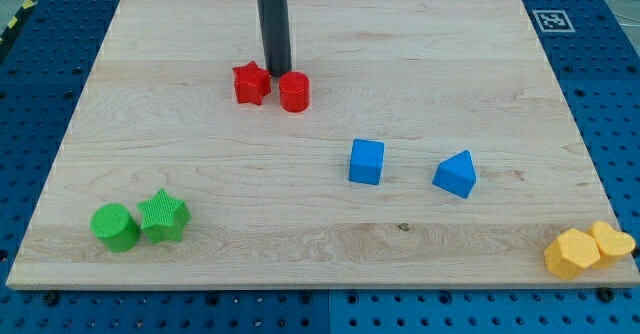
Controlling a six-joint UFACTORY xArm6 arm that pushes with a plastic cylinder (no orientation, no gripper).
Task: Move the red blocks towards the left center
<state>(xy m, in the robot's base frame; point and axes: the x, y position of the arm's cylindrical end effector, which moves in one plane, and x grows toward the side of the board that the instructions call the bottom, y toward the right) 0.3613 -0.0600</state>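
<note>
Two red blocks sit side by side on the upper middle of the wooden surface [320,244]: a red star [251,83] and, just to its view's right, a red cylinder [294,92]. My tip [278,71] stands in the narrow gap between them, slightly toward the view's top, close to both. The arm carries no jaws, only the rod, so nothing is held. To shift the pair well, the tip would probably need to come round to the cylinder's right flank and press leftward, so the cylinder drives the star ahead of it. Well below the red pair lie a blue cube [366,161] and a blue wedge [456,174]; a green cylinder [115,226] and green star [163,216] sit far lower left, two yellow blocks [588,249] far lower right. A blue pegboard [610,94] surrounds the surface.
</note>
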